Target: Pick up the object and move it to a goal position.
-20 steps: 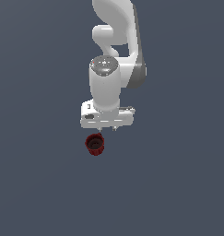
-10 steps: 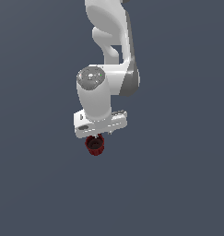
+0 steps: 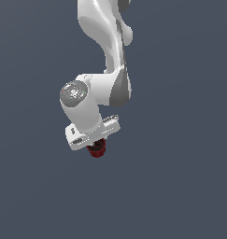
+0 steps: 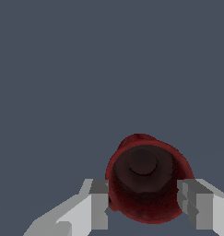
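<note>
The object (image 4: 145, 182) is a small dark red ribbed cup with a dark interior, seen from above in the wrist view. My gripper (image 4: 143, 203) is open and straddles it, with one grey fingertip (image 4: 99, 203) on each side, close to its walls. In the exterior view only the cup's lower part (image 3: 97, 150) shows under the white hand (image 3: 91, 133), and the fingers are mostly hidden there. I cannot see a goal marker in either view.
A plain dark grey-blue surface fills both views. The white arm (image 3: 108, 51) comes down from the top of the exterior view and bends toward that view's left.
The hand has dropped lower and swung toward the exterior view's left, covering more of the cup. The cup has stayed in place.
</note>
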Available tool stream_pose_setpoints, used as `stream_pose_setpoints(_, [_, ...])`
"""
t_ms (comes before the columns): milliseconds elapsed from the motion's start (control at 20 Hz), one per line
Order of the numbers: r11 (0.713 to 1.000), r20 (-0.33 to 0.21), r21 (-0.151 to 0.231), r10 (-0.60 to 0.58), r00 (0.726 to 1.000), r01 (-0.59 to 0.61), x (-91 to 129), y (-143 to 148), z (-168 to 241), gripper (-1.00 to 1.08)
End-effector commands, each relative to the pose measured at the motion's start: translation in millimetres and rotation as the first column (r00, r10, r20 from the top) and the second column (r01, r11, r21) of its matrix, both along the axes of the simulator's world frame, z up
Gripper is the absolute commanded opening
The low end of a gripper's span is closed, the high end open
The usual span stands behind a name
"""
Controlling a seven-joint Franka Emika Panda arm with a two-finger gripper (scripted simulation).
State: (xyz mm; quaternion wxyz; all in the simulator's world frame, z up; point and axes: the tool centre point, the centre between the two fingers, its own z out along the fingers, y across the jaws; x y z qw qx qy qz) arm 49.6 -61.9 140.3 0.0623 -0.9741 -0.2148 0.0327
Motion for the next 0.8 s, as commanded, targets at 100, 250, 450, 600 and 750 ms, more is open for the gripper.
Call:
stream_pose_setpoints(100, [0.995, -0.007, 0.043, 0.085, 0.996, -0.085, 5.6, -11.9, -8.2, 0.28])
stream_pose_setpoints(250, [0.988, -0.006, 0.074, 0.14, 0.99, -0.139, 8.7, -20.0, -13.5, 0.28])
stream_pose_setpoints(450, [0.971, 0.001, 0.116, 0.21, 0.978, -0.209, 12.4, -31.0, -20.4, 0.28])
stream_pose_setpoints(600, [0.957, 0.01, 0.143, 0.253, 0.967, -0.252, 14.3, -38.2, -24.7, 0.28])
stream_pose_setpoints(750, [0.943, 0.02, 0.165, 0.288, 0.957, -0.287, 15.7, -44.2, -28.2, 0.28])
